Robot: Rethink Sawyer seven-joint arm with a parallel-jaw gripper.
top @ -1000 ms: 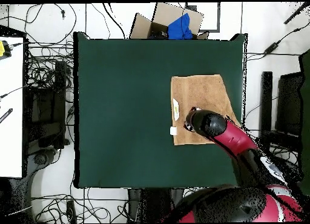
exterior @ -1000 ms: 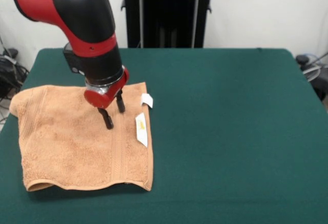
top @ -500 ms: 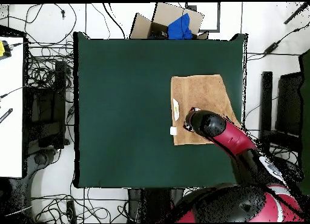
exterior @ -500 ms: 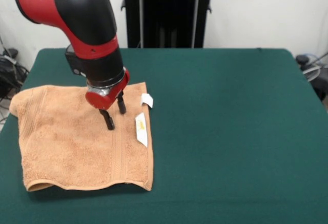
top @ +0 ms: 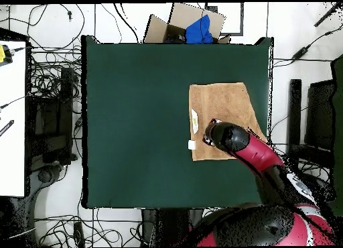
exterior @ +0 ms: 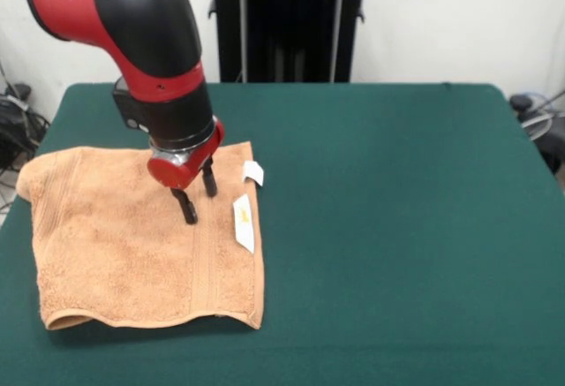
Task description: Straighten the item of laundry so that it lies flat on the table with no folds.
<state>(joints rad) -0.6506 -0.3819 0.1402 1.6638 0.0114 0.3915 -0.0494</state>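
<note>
The orange-tan terry towel (exterior: 124,245) lies spread out on the dark green table (exterior: 397,227) at the left in the front view, with a woven band near its right edge and two white tags (exterior: 244,223) on that edge. Its near edge waves a little and its far left corner reaches the table's side. In the overhead view the towel (top: 224,104) lies at the right of the table (top: 134,125). My gripper (exterior: 199,198) hangs open and empty just above the towel's far right part, its two black fingers (exterior: 186,207) apart. The arm covers it in the overhead view (top: 213,133).
A black stand rises behind the table's far edge (exterior: 287,24). In the overhead view a cardboard box with blue cloth (top: 191,27) sits past the far edge, cables lie on the floor around the table, and a white desk (top: 12,118) stands at the left.
The arm has shifted very slightly; the gripper stays open above the towel. The towel has not moved.
</note>
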